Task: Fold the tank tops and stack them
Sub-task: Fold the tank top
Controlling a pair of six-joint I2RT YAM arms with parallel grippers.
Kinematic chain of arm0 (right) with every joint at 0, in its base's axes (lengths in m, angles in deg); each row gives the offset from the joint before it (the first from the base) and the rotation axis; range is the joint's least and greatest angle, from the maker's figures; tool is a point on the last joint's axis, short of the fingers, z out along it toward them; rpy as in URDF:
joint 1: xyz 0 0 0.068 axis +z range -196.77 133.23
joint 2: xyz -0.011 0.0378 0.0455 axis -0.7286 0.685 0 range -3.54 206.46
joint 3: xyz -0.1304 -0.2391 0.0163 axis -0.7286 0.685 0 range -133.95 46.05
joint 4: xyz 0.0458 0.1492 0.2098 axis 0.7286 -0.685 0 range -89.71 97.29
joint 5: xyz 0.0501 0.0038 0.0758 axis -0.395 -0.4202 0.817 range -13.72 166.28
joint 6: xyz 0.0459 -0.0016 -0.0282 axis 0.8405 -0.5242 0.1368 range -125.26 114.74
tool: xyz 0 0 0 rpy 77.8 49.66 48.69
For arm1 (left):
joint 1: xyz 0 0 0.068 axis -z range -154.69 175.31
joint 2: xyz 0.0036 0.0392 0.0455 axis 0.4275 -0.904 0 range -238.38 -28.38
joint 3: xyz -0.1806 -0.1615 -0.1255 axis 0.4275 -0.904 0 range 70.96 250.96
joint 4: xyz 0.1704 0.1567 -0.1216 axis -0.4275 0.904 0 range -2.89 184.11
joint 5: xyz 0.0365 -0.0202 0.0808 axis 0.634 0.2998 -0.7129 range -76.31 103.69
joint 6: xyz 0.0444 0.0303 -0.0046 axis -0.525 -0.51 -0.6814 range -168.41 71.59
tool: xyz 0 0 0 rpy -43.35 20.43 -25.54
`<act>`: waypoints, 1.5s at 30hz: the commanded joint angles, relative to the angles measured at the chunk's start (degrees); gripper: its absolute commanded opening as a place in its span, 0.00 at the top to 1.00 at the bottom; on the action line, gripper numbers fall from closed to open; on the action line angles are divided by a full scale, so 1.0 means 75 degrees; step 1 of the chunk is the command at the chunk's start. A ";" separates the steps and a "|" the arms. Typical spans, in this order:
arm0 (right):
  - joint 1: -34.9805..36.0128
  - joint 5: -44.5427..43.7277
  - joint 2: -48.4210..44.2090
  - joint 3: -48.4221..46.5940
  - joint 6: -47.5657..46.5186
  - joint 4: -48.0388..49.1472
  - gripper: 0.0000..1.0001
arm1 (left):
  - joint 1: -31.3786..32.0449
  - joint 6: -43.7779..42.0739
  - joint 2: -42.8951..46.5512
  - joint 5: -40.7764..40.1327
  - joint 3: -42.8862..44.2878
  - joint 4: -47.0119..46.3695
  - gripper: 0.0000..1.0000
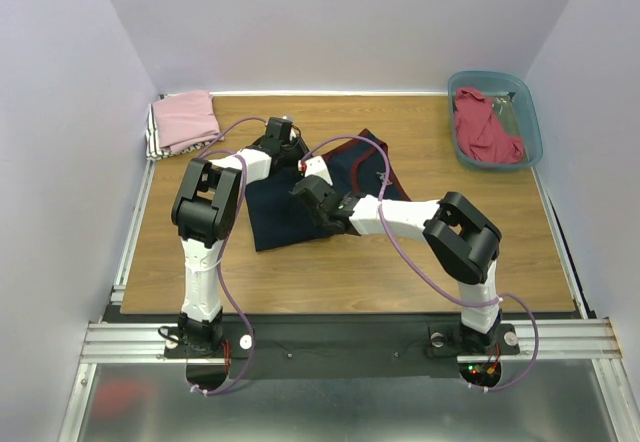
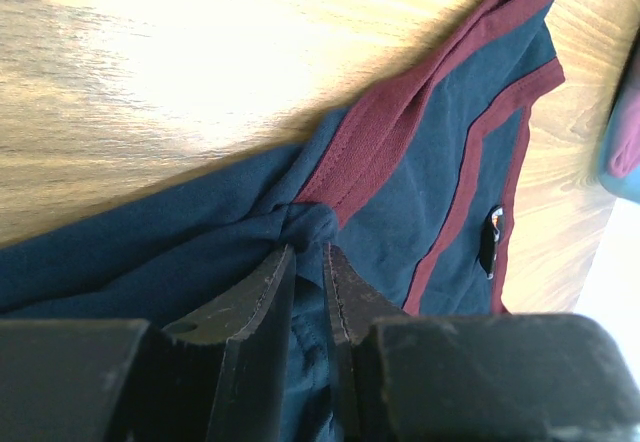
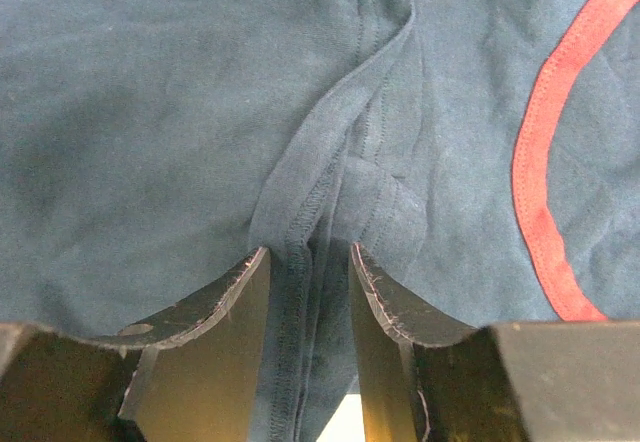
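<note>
On the table, my right gripper is open around a fold of the navy jersey, and my left gripper is squeezing its bunched cloth beside the maroon trim. Farther, a pink top is lying left, a red top in the bin.

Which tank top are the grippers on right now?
The navy cloth jersey with maroon trim, mid-table: the left gripper pinches it and the right gripper is open around a fold of it. The folded pink cloth top lies far-left; the red cloth top sits in the teal plastic bin.
</note>
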 commanded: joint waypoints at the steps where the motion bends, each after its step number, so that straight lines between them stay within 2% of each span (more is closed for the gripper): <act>1: 0.0261 -0.0565 -0.0361 -0.0166 -0.0027 -0.0033 0.57 | -0.0060 -0.0202 -0.0116 -0.0111 0.0266 0.0129 0.71; 8: 0.0790 -0.1303 0.0059 -0.0600 -0.0215 -0.0337 0.56 | -0.0072 -0.0190 -0.0151 -0.0099 0.0313 0.0118 0.71; 22: 0.0802 -0.1796 0.0787 -0.1022 -0.0379 -0.0795 0.57 | -0.0142 -0.0225 -0.0210 -0.0064 0.0301 0.0129 0.71; 27: 0.0802 -0.1913 0.0810 -0.0952 -0.0332 -0.0853 0.62 | -0.0166 -0.0237 -0.0187 -0.0064 0.0266 0.0129 0.71; 31: 0.0790 -0.2147 0.0600 -0.0846 -0.0238 -0.0865 0.74 | -0.0178 -0.0249 -0.0198 -0.0076 0.0231 0.0118 0.71; 35: 0.0790 -0.2195 0.0319 -0.0729 -0.0168 -0.0877 0.77 | -0.0178 -0.0272 -0.0187 -0.0088 0.0219 0.0118 0.71; 40: 0.0673 -0.1715 -0.0091 -0.0530 0.0101 -0.0865 0.80 | -0.0189 -0.0307 -0.0163 -0.0099 0.0195 0.0118 0.71; 45: 0.0286 -0.1000 -0.0478 -0.0202 0.0511 -0.0865 0.92 | -0.0201 -0.0319 -0.0151 -0.0088 0.0184 0.0129 0.71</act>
